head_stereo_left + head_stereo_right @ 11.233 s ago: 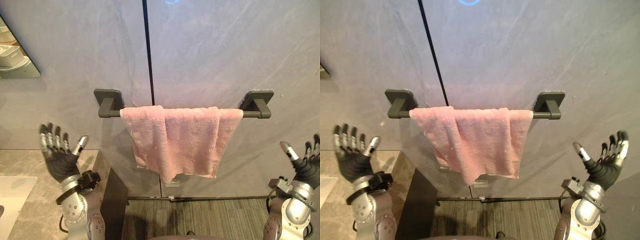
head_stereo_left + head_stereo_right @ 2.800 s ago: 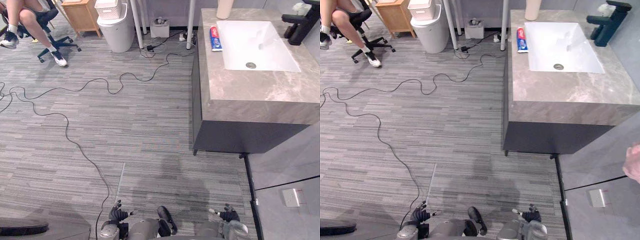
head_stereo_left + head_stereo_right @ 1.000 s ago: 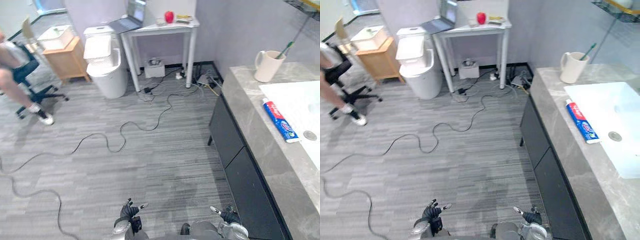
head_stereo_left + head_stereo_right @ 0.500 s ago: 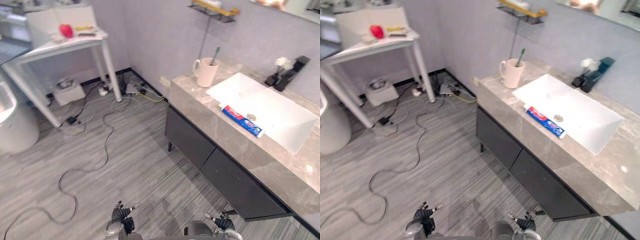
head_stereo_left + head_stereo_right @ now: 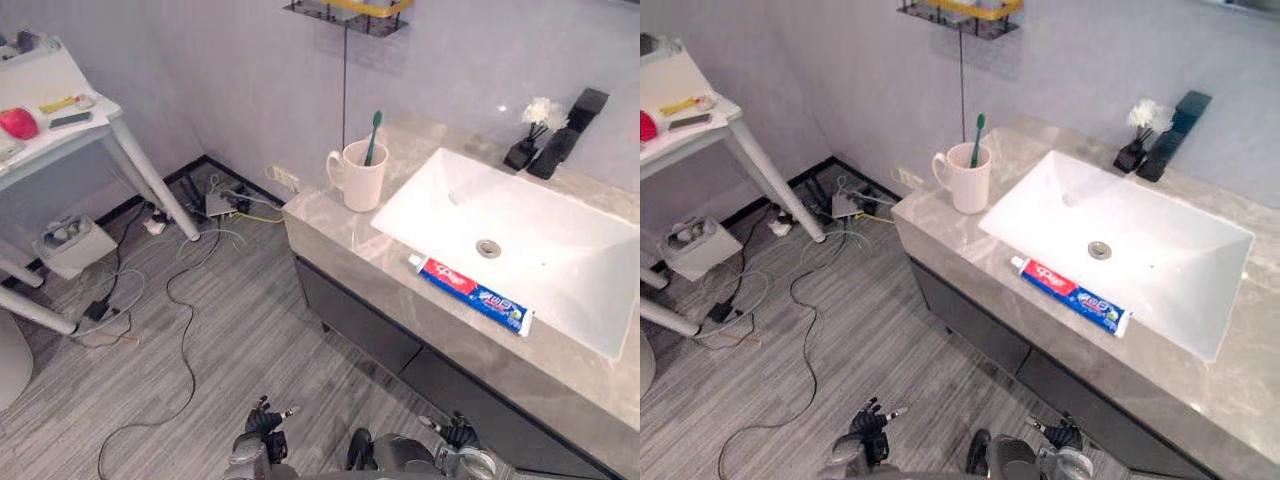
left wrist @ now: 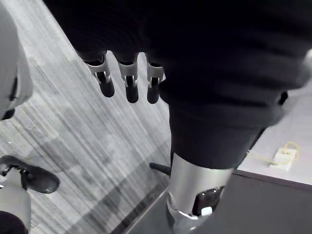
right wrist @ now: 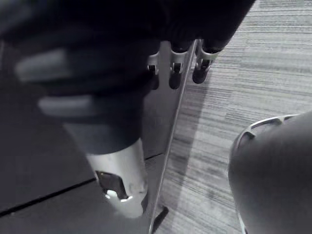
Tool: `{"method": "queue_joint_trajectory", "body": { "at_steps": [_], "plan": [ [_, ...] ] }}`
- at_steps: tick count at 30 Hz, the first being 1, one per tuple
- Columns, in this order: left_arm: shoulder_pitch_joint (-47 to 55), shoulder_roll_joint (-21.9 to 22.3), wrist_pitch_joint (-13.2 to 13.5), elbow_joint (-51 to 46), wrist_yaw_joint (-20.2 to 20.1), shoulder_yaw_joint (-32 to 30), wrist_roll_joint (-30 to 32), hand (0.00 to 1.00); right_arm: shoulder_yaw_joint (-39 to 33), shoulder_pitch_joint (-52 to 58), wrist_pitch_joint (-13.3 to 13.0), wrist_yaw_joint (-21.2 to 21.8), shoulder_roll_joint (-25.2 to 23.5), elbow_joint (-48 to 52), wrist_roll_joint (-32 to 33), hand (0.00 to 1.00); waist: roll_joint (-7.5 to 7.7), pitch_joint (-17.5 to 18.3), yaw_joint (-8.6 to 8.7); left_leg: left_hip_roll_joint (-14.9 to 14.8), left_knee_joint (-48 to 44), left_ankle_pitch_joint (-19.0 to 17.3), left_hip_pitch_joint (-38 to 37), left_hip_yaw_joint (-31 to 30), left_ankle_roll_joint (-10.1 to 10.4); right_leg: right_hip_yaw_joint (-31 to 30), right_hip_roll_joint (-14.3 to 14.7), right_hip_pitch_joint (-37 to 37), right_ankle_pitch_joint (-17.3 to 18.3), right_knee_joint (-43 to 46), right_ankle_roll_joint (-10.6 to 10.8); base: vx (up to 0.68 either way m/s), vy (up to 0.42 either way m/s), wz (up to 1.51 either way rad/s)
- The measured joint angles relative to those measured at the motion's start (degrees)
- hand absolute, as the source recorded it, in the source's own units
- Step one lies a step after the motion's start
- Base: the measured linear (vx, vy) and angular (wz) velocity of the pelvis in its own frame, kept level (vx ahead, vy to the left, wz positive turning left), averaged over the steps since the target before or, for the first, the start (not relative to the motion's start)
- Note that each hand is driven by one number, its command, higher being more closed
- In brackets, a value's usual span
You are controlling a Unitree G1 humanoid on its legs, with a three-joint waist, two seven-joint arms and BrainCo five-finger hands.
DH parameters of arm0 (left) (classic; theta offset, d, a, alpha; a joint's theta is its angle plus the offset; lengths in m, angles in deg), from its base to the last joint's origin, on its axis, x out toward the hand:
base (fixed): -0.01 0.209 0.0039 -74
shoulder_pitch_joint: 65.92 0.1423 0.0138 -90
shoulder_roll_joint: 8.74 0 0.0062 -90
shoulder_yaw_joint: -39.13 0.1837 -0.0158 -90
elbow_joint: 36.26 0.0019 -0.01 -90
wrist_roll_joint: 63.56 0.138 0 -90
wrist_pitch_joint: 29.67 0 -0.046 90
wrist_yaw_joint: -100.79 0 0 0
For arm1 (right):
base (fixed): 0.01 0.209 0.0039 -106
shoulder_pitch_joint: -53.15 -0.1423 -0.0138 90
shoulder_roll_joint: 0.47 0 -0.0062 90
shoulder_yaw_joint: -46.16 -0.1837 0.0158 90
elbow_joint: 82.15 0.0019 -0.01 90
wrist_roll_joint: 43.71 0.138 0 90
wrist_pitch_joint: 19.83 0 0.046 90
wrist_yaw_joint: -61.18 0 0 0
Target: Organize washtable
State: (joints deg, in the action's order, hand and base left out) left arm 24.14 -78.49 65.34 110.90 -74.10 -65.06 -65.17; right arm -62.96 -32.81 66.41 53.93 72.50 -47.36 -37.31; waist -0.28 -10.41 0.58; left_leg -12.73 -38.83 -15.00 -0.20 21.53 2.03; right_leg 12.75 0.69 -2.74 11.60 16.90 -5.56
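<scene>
Two hands hang low at our sides, left hand (image 5: 262, 418) and right hand (image 5: 457, 433), fingers loose and straight, carrying nothing. Our head has swung round, and the washtable (image 5: 330, 222), off to one side a moment ago, now sits before us. That's our camera turning; nothing on the counter has shifted. The toothpaste tube (image 5: 470, 292) lies on the front strip, just beside the sink (image 5: 600, 340). The mug (image 5: 360, 178) stands upright near the left corner with the green toothbrush (image 5: 372, 133) in it. Nothing's tidied yet, and we'd judge the tube the likely first pickup.
</scene>
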Motion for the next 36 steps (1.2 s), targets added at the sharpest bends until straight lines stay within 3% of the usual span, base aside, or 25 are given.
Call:
{"method": "queue_joint_trajectory", "body": {
  "at_steps": [1,5,6,10,12,15,17,18,20,22,23,27,32,34,35,36],
  "plan": [
    [0.01,0.01,0.02,-0.07,0.0,0.0,0.0,0.0,0.0,0.0,0.02,-0.02,0.03,-0.02,0.03,0.0,-0.04,0.02,-0.07,0.17,0.96,-0.32,0.34,-0.61,0.16,-0.64,0.04,0.18,-0.02,-0.01,0.09,0.18,0.128,-1.1],
    [-0.01,0.19,0.45,-0.36,0.03,0.0,-0.01,0.0,1.59,0.51,-0.1,-0.02,0.59,-0.16,0.02,0.0,-0.09,0.43,-1.27,5.2,17.9,-0.11,2.54,-16.06,1.06,-10.04,-0.01,0.3,0.85,0.98,3.3,0.15,0.246,-1.23],
    [0.29,0.49,0.44,-0.27,0.03,0.01,0.02,0.0,2.3,0.9,-0.14,-0.02,1.1,-0.2,0.07,0.0,-0.86,1.33,-1.41,5.64,21.13,3.57,2.44,-18.91,2.34,-12.81,0.33,-0.68,1.92,3.02,4.84,0.13,0.237,-1.15],
    [0.59,-0.07,0.41,0.9,0.13,-0.48,0.05,0.0,2.21,2.17,-0.14,0.04,-0.35,-0.23,0.0,0.0,2.07,4.6,-1.32,7.85,22.73,2.4,0.04,-12.55,0.78,-17.29,-2.37,-0.34,1.64,1.7,7.3,0.24,0.333,-0.7],
    [0.52,-0.26,0.36,0.91,0.05,-0.46,0.05,0.0,2.23,2.63,-0.08,0.11,-0.95,-0.25,-0.05,0.0,2.4,4.83,-1.43,8.95,24.15,2.4,-1.81,-9.48,0.76,-19.13,-3.15,-0.3,0.81,0.49,8.68,0.15,0.207,-0.55],
    [1.15,-0.4,0.37,1.03,0.04,-0.46,0.05,0.0,2.18,1.78,-0.1,0.16,-0.79,-0.16,-0.31,0.0,1.67,4.4,-1.51,8.87,26.18,2.36,-5.43,-4.9,0.64,-17.2,-3.95,-0.95,-0.07,3.52,10.16,0.08,0.114,-0.74],
    [1.21,-0.55,0.35,1.54,0.05,-0.33,0.05,0.0,2.1,1.61,-0.14,0.15,-0.42,-0.12,-0.46,0.0,1.14,4.08,-1.46,8.64,27.53,2.51,-8.19,-1.96,0.37,-9.68,-5.66,-3.36,0.28,9.11,10.54,0.02,0.045,-0.57],
    [1.24,-0.68,0.36,1.82,0.04,0.15,0.05,0.0,1.97,1.69,-0.15,0.15,-0.14,-0.11,-0.68,0.0,1.05,4.03,-1.43,8.69,28.47,2.49,-9.44,-0.54,0.13,-3.06,-8.1,-4.19,1.54,11.25,10.2,0.02,0.024,-0.44],
    [1.26,-1.23,0.37,2.02,0.0,0.39,0.05,0.0,1.76,1.96,-0.14,0.16,-0.18,-0.15,-1.54,0.0,1.35,4.02,-1.45,8.81,28.99,2.43,-10.21,-0.07,0.13,2.01,-11.17,-4.75,0.65,10.05,8.96,0.05,-0.043,-0.24],
    [1.05,-1.49,0.42,2.71,0.0,0.46,0.05,0.0,1.67,2.0,-0.14,0.16,-0.21,-0.29,-2.02,0.0,1.17,4.13,-1.34,8.34,29.0,2.53,-9.92,-0.89,0.33,1.45,-10.16,-4.25,0.82,7.95,8.67,0.07,-0.145,-0.12],
    [0.92,-1.21,0.49,2.89,-0.03,0.32,0.06,0.0,1.57,1.83,-0.18,0.4,0.59,-0.41,-2.04,0.0,-0.28,3.39,-1.32,7.64,29.03,2.59,-9.85,-1.36,0.44,1.4,-9.16,-3.41,0.78,6.74,8.59,0.05,-0.17,-0.1],
    [1.19,-0.02,0.49,3.01,-0.12,-0.3,0.05,0.0,-0.38,1.23,-0.18,1.01,1.74,-1.4,-2.13,0.0,-2.23,3.28,-1.32,6.62,29.7,4.37,-10.54,-2.31,2.63,1.99,-7.37,-0.69,0.11,2.49,7.54,0.02,-0.123,0.0],
    [1.22,-0.34,0.49,1.36,-0.12,-1.22,-0.07,0.0,-0.04,1.48,-0.09,1.05,0.48,-1.94,-2.24,0.0,0.17,3.01,-1.68,4.36,17.82,4.39,-5.69,-4.01,2.67,2.88,-6.74,3.16,-0.42,-1.54,7.08,-0.04,-0.084,0.1],
    [1.18,-0.48,0.49,1.17,-0.09,-1.18,-0.31,0.0,-0.09,1.49,0.0,0.97,0.43,-1.89,-1.83,0.0,0.26,2.97,-1.65,3.85,15.4,4.36,-4.24,-3.99,2.68,2.6,-6.56,3.56,-1.25,-2.88,6.89,0.02,0.001,-0.07],
    [1.17,-0.68,0.51,1.09,-0.07,-1.23,-0.51,0.0,-0.1,1.43,0.1,0.97,0.4,-1.9,-1.74,0.0,0.33,2.97,-1.67,4.24,16.0,3.61,-4.19,-4.05,2.31,2.04,-6.67,3.55,-1.71,-3.63,6.95,0.02,0.072,-0.13],
    [1.12,-0.61,0.48,0.71,-0.08,-1.24,-0.51,0.0,-0.1,1.32,0.15,0.93,0.28,-1.9,-1.69,0.0,0.66,2.77,-1.69,5.23,18.23,2.41,-4.14,-4.6,0.59,1.25,-7.1,3.59,-2.19,-4.25,7.06,0.02,0.091,-0.15]
  ]
}}
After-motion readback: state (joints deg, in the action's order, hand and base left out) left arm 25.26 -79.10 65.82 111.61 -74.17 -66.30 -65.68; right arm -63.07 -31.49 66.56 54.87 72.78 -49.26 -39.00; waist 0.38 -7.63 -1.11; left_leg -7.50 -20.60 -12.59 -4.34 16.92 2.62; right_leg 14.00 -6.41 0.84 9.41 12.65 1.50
